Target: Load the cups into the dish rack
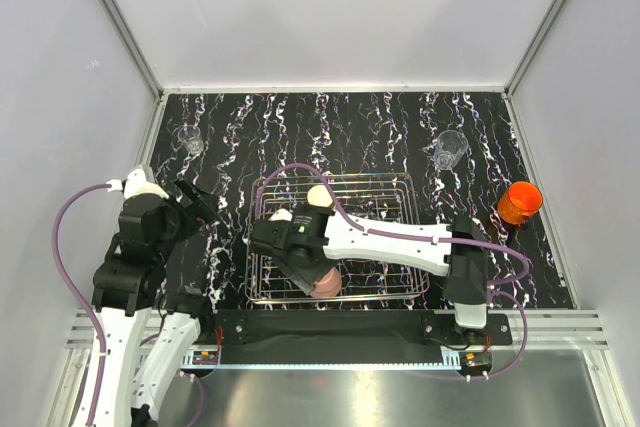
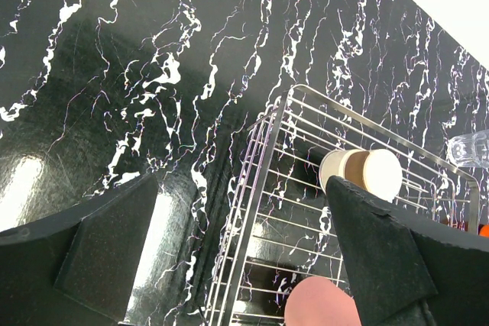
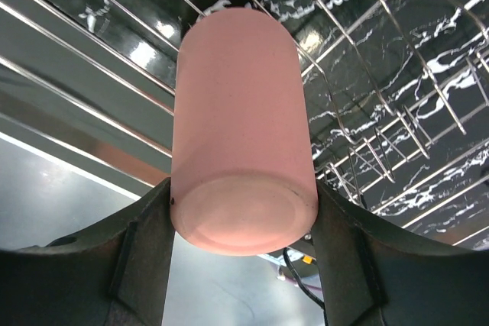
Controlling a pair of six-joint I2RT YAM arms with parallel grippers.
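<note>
The silver wire dish rack (image 1: 395,197) sits mid-table. My right gripper (image 1: 318,279) is shut on the pale pink tumbler (image 3: 241,127), its fingers (image 3: 145,257) pressing both sides of the base. The tumbler (image 1: 326,286) hangs over the rack's near-left part. A cream cup with a brown band (image 1: 318,195) stands upside down in the rack's far part. An orange cup (image 1: 520,203) stands at the right, outside the rack. Two clear glasses stand at the far left (image 1: 190,139) and far right (image 1: 450,149). My left gripper (image 1: 197,209) is open and empty, left of the rack.
The left wrist view shows the rack's left rim (image 2: 263,181), the cream cup (image 2: 361,172), the pink tumbler (image 2: 321,303) and a clear glass (image 2: 470,148). White walls close the table at the back and sides. A metal rail (image 1: 330,332) runs along the near edge.
</note>
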